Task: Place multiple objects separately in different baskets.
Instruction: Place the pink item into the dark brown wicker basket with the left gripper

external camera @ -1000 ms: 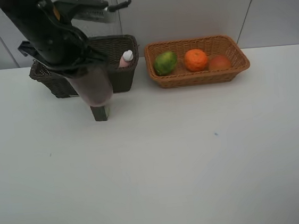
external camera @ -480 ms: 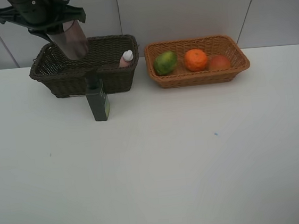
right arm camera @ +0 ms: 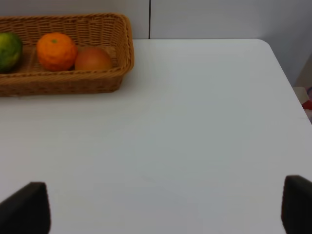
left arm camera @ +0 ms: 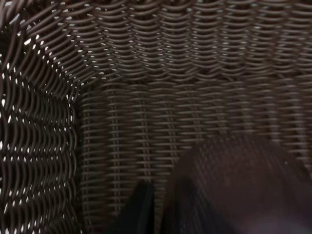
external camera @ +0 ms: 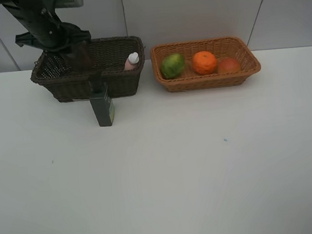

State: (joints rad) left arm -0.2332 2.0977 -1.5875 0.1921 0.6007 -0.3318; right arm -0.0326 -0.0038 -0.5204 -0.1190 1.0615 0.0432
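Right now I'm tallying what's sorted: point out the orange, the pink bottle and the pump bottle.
orange [external camera: 204,62], exterior high view, its middle.
pink bottle [external camera: 132,61], exterior high view, white cap.
pump bottle [external camera: 103,109], exterior high view, its body.

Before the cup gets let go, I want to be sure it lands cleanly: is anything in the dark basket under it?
Nothing visible. The left gripper holds the mauve cup over the left half of the dark brown basket; the left wrist view shows only bare weave beneath it. The pink bottle leans at the far right end, apart.
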